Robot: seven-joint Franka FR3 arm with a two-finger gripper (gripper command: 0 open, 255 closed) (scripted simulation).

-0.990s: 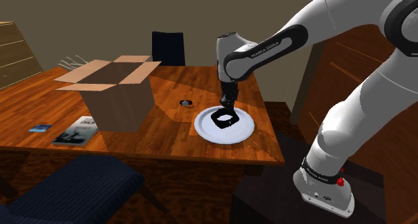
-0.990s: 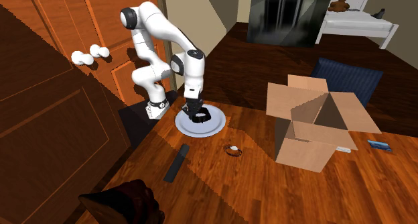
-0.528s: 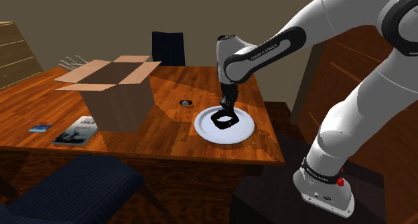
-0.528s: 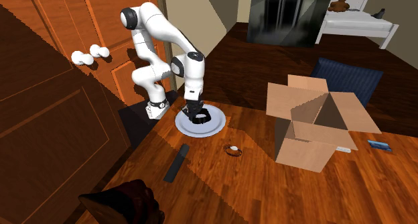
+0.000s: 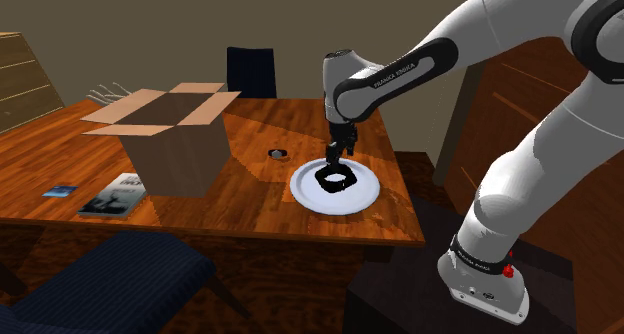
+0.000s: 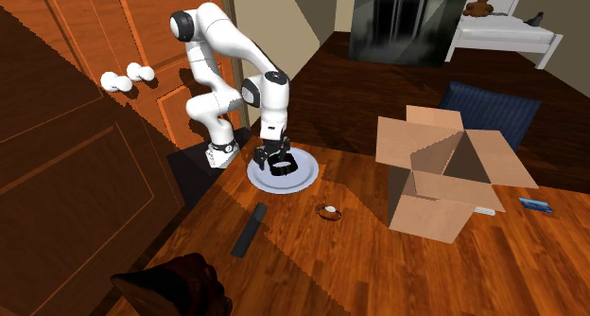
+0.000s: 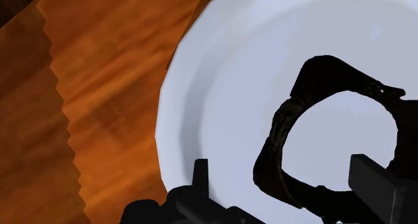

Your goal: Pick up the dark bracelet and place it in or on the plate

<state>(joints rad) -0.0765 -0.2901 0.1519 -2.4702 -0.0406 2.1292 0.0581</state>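
Right of the open cardboard box (image 5: 165,132), near the shoulder view's centre, the dark bracelet (image 5: 323,178) lies flat on the white plate (image 5: 305,194), and my pincer (image 5: 338,158) hangs just above it, fingers spread, gripping nothing.

Surface under my inspection: one brown wooden table (image 5: 250,197), grain visible, glossy finish. Items lying directly on it, as found:

1. White round plate (image 5: 357,198), near the edge closest to my stand.
2. Small dark ring-shaped item (image 5: 278,155), just beside the plate, apart from it, towards the box.
3. Open cardboard box (image 5: 175,152), upright, flaps spread, mid-table.
4. Book (image 5: 113,195), flat, beside the box at the shoulder view's left.
5. Small blue card (image 5: 59,191), beyond the book.
6. Dark flat bar (image 6: 250,229), close to the plate.
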